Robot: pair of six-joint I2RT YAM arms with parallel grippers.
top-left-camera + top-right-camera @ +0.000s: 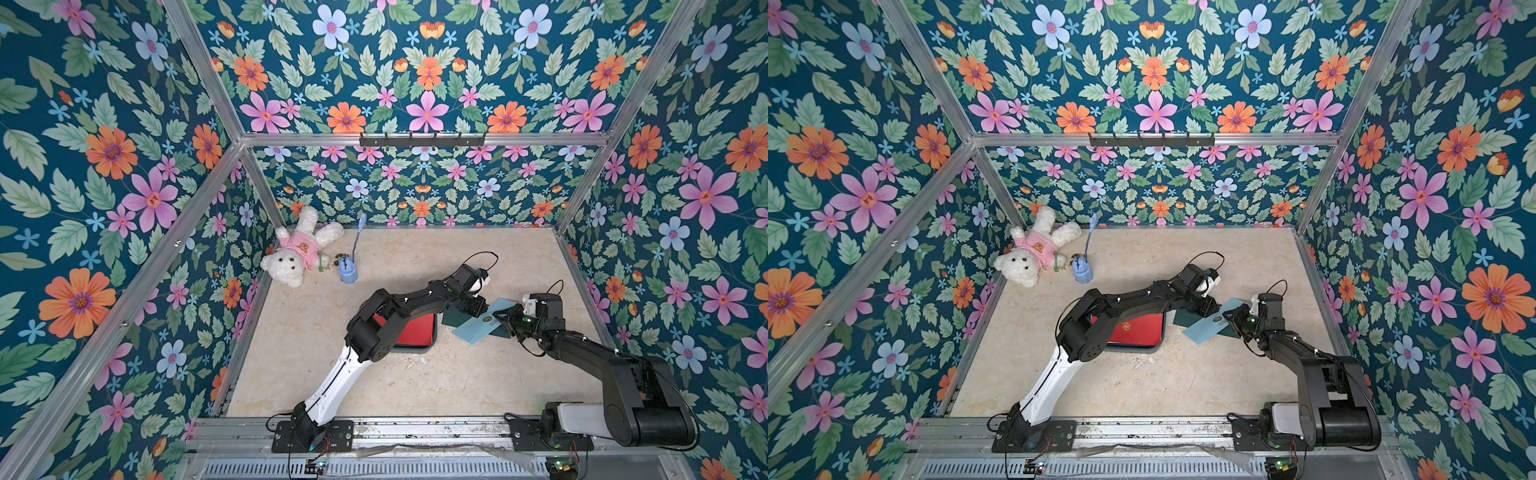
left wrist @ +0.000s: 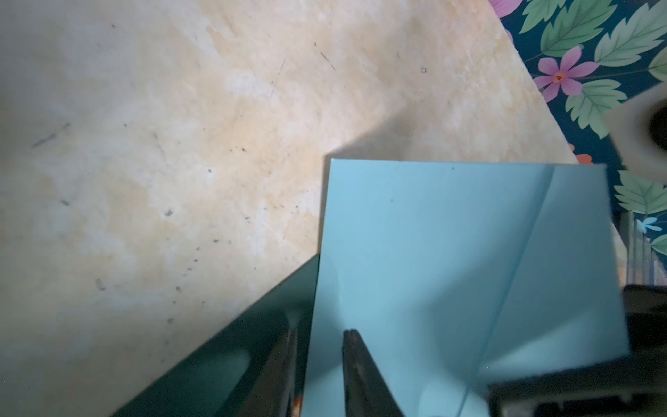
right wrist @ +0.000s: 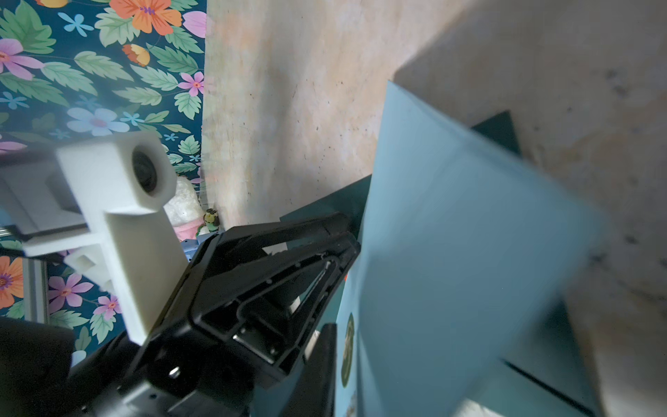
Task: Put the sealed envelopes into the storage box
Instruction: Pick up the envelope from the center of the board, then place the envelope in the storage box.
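one in, two still out

red envelope [image 1: 415,328] lies in storage box [image 1: 428,348]. light blue envelope [image 1: 473,330] is tilted up at the box's 3 o'clock, over dark green envelope [image 1: 453,318]. left gripper [image 1: 483,308] pinches it. right gripper [image 1: 500,322] is at its seal edge, grip unclear.

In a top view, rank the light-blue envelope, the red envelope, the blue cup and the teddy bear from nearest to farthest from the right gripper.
From the right gripper:
1. light-blue envelope, at its fingertips.
2. red envelope, in the storage box.
3. blue cup, toward the far left corner.
4. teddy bear, in the far left corner.
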